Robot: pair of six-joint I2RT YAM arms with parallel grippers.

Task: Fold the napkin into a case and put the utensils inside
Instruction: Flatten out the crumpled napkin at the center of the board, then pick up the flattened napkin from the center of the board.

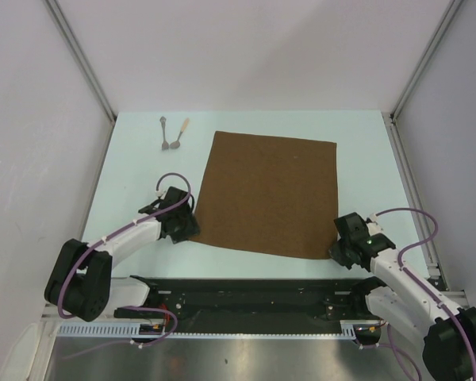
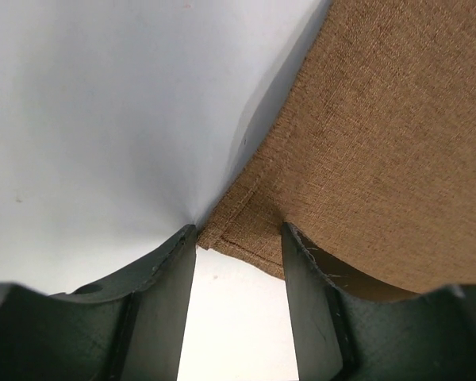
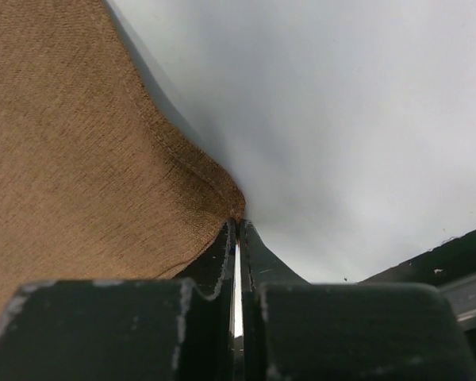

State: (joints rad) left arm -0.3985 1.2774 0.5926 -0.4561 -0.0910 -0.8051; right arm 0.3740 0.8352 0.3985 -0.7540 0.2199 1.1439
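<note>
First fold, grasp stage: right gripper [image 3: 238, 226] clenched on napkin [image 1: 266, 194] lower-right corner; left gripper [image 2: 239, 235] released, straddling lower-left corner. Next, likely: left pinches before lifting.

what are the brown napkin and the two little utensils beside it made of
Brown square cloth napkin: woven fabric, matte; the wrist views show a coarse weave and a stitched hem. Grey-handled utensil: probably metal, judging by its grey handle. Tan-handled utensil: perhaps wood or plastic; too small to tell.
</note>
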